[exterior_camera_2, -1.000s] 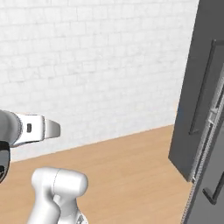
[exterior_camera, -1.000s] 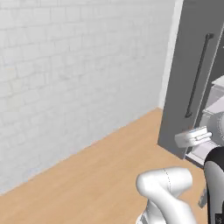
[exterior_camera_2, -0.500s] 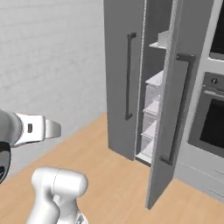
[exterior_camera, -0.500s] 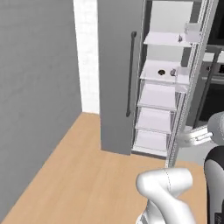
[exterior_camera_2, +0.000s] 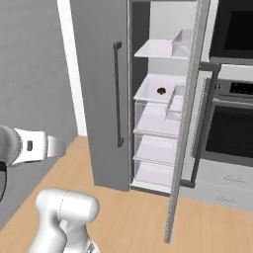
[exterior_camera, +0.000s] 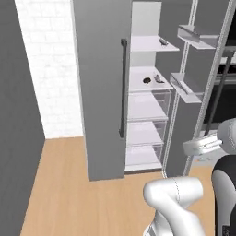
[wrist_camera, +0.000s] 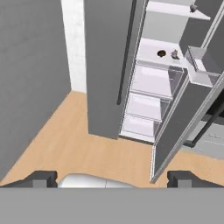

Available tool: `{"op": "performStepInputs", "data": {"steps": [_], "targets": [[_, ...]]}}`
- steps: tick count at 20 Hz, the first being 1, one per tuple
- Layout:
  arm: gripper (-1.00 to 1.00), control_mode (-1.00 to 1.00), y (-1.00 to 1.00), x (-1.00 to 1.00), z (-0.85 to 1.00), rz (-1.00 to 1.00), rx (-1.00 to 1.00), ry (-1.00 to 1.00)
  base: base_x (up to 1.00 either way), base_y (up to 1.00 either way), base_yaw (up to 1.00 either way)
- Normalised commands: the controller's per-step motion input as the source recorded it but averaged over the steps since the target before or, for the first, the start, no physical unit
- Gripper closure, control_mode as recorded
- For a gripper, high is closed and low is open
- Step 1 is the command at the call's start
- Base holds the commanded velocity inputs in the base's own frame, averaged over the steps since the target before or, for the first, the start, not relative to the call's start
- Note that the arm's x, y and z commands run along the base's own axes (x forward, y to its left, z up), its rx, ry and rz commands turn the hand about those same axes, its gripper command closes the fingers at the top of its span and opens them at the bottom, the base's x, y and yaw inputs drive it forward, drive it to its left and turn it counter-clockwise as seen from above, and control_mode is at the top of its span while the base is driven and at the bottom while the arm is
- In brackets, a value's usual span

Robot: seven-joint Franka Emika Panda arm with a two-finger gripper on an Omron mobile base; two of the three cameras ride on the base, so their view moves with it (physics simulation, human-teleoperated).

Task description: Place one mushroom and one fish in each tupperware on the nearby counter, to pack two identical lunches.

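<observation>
My gripper (wrist_camera: 113, 179) stands open with nothing between its fingertips (wrist_camera: 41, 178), well back from an open fridge (exterior_camera: 147, 106). On the fridge's middle shelf lie a small dark round thing (exterior_camera: 146, 80) (exterior_camera_2: 161, 91) (wrist_camera: 161, 53) and a small greyish thing (exterior_camera: 159, 78) (wrist_camera: 174, 54) beside it. Another small dark thing (exterior_camera: 163, 42) (wrist_camera: 192, 8) sits on the shelf above. They are too small to tell mushroom from fish. The tupperwares and the counter are out of view.
The fridge's right door (exterior_camera_2: 185, 123) hangs open toward me, with bins on its inside. Its left door (exterior_camera: 99, 87), shut, carries a long dark handle (exterior_camera: 123, 87). A black oven (exterior_camera_2: 230, 128) stands at the right. A grey wall (wrist_camera: 30, 78) closes the left. Wooden floor (exterior_camera: 60, 189) lies between.
The whole picture has swung from a white brick wall to the open fridge, so the base has turned. The gripper stays open.
</observation>
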Motion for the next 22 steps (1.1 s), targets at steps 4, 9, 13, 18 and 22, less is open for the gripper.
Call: {"op": "performStepInputs", "data": {"steps": [4,9,13,18,22], "targets": [[-1.0,1.0,0.0,0.0,0.0,0.0,0.0,0.0,0.97,0.76,-0.55],[-1.0,1.0,0.0,0.0,0.0,0.0,0.0,0.0,0.95,0.14,-0.16],[-1.0,1.0,0.0,0.0,0.0,0.0,0.0,0.0,0.95,-0.01,0.0],[-1.0,1.0,0.0,0.0,0.0,0.0,0.0,0.0,0.54,-0.34,0.0],[-1.0,1.0,0.0,0.0,0.0,0.0,0.0,0.0,0.02,-0.55,-0.02]]}}
